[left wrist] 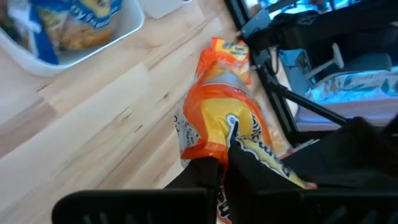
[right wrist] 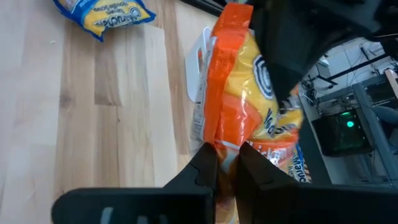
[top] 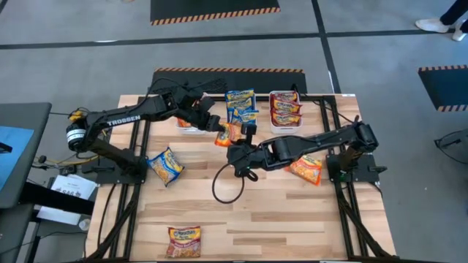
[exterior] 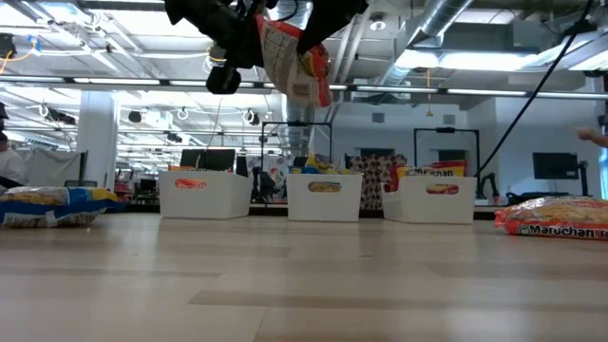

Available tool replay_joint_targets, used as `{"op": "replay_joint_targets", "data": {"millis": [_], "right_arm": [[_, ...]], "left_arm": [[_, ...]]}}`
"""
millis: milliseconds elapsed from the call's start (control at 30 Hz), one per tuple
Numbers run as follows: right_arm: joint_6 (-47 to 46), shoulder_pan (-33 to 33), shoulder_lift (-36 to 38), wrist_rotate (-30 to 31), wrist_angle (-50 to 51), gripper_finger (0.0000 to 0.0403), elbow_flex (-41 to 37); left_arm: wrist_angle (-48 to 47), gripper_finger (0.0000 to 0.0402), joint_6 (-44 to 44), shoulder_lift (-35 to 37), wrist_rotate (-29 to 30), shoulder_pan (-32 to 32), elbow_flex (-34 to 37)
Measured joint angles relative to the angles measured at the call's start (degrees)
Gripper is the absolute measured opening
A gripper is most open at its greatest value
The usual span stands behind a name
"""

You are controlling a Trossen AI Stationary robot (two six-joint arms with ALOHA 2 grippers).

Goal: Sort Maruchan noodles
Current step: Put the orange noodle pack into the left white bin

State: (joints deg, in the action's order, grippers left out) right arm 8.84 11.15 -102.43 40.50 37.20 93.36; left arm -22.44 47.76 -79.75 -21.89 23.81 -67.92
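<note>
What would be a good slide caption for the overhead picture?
Both grippers, left and right, pinch one orange noodle packet above the table, near three white bins.

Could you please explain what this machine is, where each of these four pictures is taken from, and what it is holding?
This is a robot with two dark arms at a wooden table, each ending in a two-finger gripper. One picture looks straight down, one looks level across the tabletop, and two come from cameras on the wrists. Both the left gripper and the right gripper are shut on one orange packet of noodles, lifted off the table between them. Three white bins stand at the far edge. More packets lie loose: a blue-and-yellow one, one by the right arm, and one at the near edge.
</note>
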Motion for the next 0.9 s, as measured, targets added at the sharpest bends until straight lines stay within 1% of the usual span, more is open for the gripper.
{"op": "replay_joint_targets", "data": {"millis": [300,533,633,733,900], "right_arm": [[-2.1,1.6,0.0,0.1,1.8,0.0063,0.0],[-7.4,1.6,0.0,-0.1,4.4,0.0055,0.1],[-10.2,1.6,0.0,-0.1,4.3,0.0059,0.1],[-13.9,1.6,0.0,-0.4,4.4,0.0071,0.1],[-19.3,1.6,0.0,-3.4,5.1,0.0105,0.4]], "left_arm": [[2.1,0.0000,-2.1,0.0,-1.0,-0.4,0.0],[5.8,0.0000,-2.3,0.0,-1.6,-0.6,0.0],[5.7,0.0000,-3.2,0.0,-1.7,-0.7,0.0],[5.5,0.0000,-3.6,0.0,-1.9,-0.7,0.0],[5.4,0.0000,-3.8,0.0,-2.9,-0.7,0.0]]}}
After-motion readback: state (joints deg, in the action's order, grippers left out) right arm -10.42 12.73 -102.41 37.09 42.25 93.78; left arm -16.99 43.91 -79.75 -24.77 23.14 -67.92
